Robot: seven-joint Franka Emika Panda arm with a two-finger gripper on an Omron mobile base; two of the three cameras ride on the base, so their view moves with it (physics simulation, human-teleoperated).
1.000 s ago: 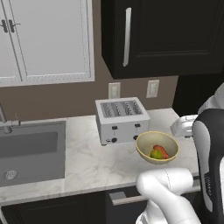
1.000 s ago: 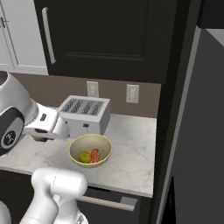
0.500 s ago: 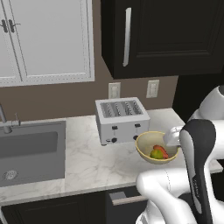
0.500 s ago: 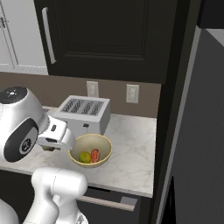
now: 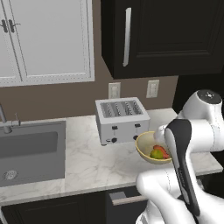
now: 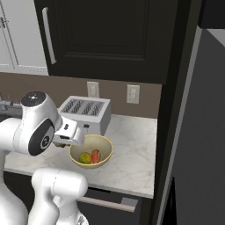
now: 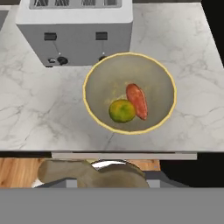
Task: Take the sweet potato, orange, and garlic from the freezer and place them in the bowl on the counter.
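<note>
The pale yellow-tan bowl (image 7: 92,74) stands on the marbled counter (image 7: 39,113) in front of the toaster. In it lie the yellow-olive orange (image 7: 122,110) and the reddish-orange sweet potato (image 7: 137,101), side by side and touching. My gripper (image 7: 103,177) hovers above the counter's front edge, just short of the bowl, shut on a tan lumpy garlic (image 7: 83,172) that hides the fingertips. From the right base view the gripper (image 6: 66,141) hangs by the left rim of the bowl (image 6: 107,149). The bowl (image 5: 142,148) is partly hidden by my forearm. The freezer's inside is out of view.
A silver four-slot toaster (image 5: 121,119) stands right behind the bowl. The steel sink (image 5: 30,148) lies at the left. Dark wall cabinets (image 6: 105,39) hang overhead. A dark tall panel (image 6: 176,110) and a grey fridge face (image 6: 206,132) close off the right end of the counter.
My arm has swung in over the counter, carrying the hand from left of the bowl up to its near rim. Bowl, orange and sweet potato have stayed put.
</note>
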